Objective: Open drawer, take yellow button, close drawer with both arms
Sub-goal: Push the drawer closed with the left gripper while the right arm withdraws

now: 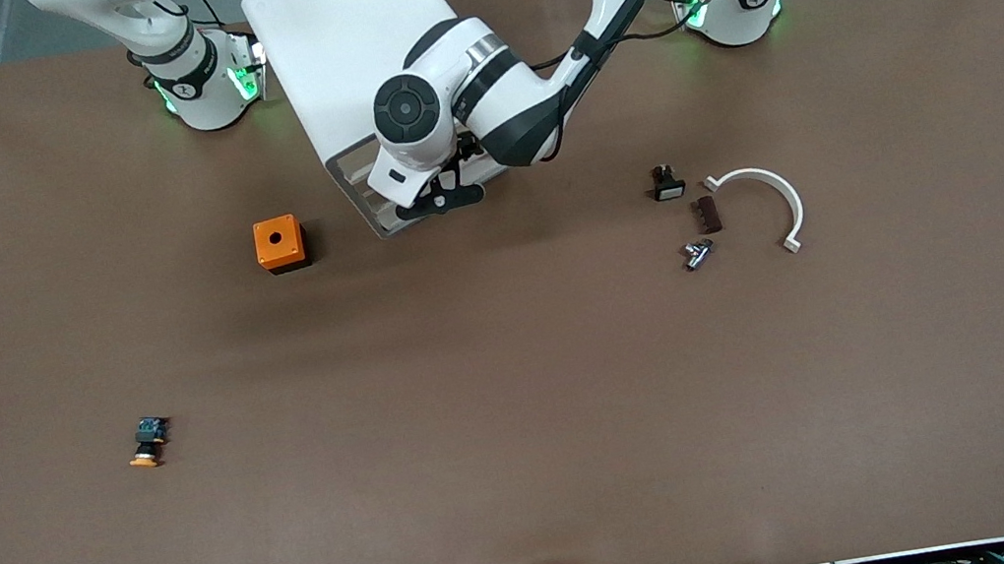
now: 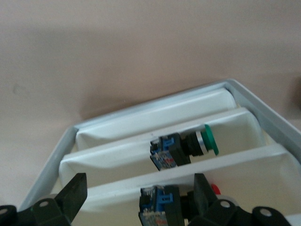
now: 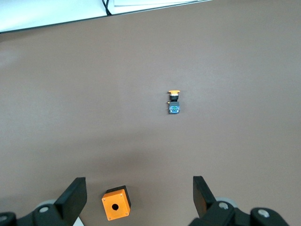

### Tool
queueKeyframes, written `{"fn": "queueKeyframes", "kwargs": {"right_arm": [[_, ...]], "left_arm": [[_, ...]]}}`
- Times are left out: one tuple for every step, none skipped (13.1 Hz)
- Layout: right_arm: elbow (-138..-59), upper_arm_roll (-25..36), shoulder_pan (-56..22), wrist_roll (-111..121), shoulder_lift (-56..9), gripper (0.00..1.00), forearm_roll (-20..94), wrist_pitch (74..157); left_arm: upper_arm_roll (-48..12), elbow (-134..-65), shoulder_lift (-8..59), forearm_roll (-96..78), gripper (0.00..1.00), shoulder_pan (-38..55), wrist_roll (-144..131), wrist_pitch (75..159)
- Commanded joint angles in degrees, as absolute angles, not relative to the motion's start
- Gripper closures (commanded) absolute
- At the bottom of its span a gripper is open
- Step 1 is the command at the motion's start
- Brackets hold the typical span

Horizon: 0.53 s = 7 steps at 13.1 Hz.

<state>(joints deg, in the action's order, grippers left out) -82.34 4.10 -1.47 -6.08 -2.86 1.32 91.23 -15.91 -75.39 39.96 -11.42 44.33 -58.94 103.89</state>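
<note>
A wide brown matte surface [image 1: 525, 438] is seen from above, bordered by grey floor and metal framing at its edges.

A white rounded cabinet [image 1: 349, 56] stands near the edge where the arm bases are mounted, about midway along it. Its stacked white plastic drawers are shown in the left wrist view as shallow trays with slanted lips. One drawer holds a pushbutton with a green cap [image 2: 207, 140] and a black-and-blue body; in the tray next to it a second black-and-blue pushbutton [image 2: 162, 207] is partly hidden, with a trace of red at its cap. Which tray is the top drawer [image 2: 155, 117] cannot be told with certainty.

The left claw [image 1: 440, 200] is held at the drawer fronts, its black fingers [image 2: 75, 190] spread apart and released, gripping nothing.

The right claw [image 3: 138, 195] is held above the surface well to the side of the orange square box [image 1: 279, 244], its fingers likewise spread and released.

The button [image 1: 149, 442], with orange cap and black-and-blue body, lies on its side on the open surface toward the right arm's end, closer to the front camera's edge than the orange box.

Toward the left arm's end lie a white curved plastic arc [image 1: 764, 203], a small black button with a white cap [image 1: 667, 184], a dark brown block [image 1: 707, 214] and a small metal fitting [image 1: 697, 253].
</note>
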Motion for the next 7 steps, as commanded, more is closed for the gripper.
{"fn": "queueKeyframes", "kwargs": {"right_arm": [[-84.3,4.6,-2.1,-11.4,-1.7,0.00,0.7,91.5],[-84.3,4.6,-2.0,-11.6,-1.8,0.00,0.7,91.5],[-84.9,4.5,-1.9,-11.7,-1.8,0.00,0.7,91.7],[-84.9,4.3,-1.8,-11.8,-1.7,0.00,0.7,91.6],[-84.9,4.3,-1.6,-11.8,-1.7,0.00,0.7,91.6],[-85.0,4.2,-1.4,-12.0,-1.7,0.00,0.7,91.7],[-85.0,4.2,-1.4,-12.0,-1.8,0.00,0.7,91.7]], "left_arm": [[-16.9,-75.8,39.7,-13.7,0.00,44.9,-59.4,103.4],[-16.9,-75.9,39.7,-13.7,0.00,44.9,-59.5,103.4],[-16.9,-76.3,39.7,-13.7,0.00,44.9,-59.6,103.4],[-16.8,-76.2,39.3,-13.7,0.00,44.6,-59.8,103.4],[-16.4,-76.0,38.9,-13.3,0.00,43.7,-59.7,102.9],[-16.2,-75.9,38.7,-12.9,0.00,41.9,-59.6,102.6],[-16.3,-75.8,37.5,-12.8,0.00,39.2,-59.5,102.6]]}}
